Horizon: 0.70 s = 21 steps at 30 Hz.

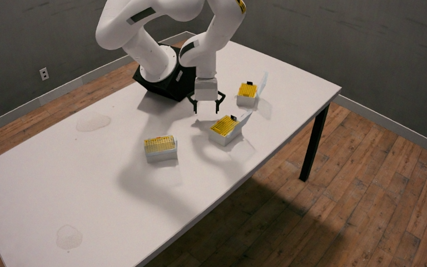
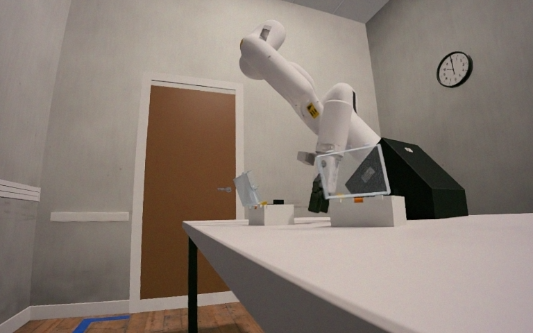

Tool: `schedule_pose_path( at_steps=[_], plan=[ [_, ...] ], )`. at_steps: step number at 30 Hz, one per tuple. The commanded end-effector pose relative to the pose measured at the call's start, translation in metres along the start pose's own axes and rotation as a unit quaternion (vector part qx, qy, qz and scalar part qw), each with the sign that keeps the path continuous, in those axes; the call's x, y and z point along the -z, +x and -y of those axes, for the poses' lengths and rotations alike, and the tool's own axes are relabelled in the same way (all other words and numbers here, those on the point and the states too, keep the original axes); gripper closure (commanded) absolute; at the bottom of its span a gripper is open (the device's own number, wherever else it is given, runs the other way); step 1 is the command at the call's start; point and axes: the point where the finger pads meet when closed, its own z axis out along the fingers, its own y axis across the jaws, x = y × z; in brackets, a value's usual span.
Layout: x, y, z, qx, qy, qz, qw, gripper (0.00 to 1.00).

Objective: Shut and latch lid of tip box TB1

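Observation:
Three white tip boxes with yellow tip racks stand flat on the white table (image 1: 78, 188) (image 2: 432, 266). I cannot read which one is TB1. The left box (image 1: 160, 148) (image 2: 367, 211) has no clear lid standing open. The middle box (image 1: 224, 129) has its lid (image 1: 245, 118) open towards the table's right edge. The far box (image 1: 247, 93) also has its lid (image 1: 262, 82) open. In the exterior view a second box (image 2: 271, 214) shows with its lid (image 2: 246, 189) up. My gripper (image 1: 205, 111) (image 2: 318, 206) is open and empty. It points down a little above the table, between the middle box and the robot base.
The black robot base (image 1: 169, 84) (image 2: 424, 184) sits at the table's back edge, just behind the gripper. The table's right edge (image 1: 283, 141) runs close to the middle and far boxes. Two faint stains (image 1: 93, 122) (image 1: 69, 236) mark the table top.

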Motion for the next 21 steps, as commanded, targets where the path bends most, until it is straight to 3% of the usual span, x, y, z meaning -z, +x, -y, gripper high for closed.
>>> schedule_pose_path(
  at_steps=[1, 4, 19, 21],
  plan=[
    [0.01, 0.003, 0.0, 0.0, 0.0, 0.0, 1.0, 0.0],
    [0.015, 0.004, 0.0, 0.0, 0.0, 0.0, 1.0, 0.0],
    [0.087, 0.023, 0.0, 0.0, 0.001, 0.0, 1.0, 0.0],
    [0.087, 0.023, 0.0, 0.0, 0.001, 0.0, 1.0, 0.0]
  ],
)
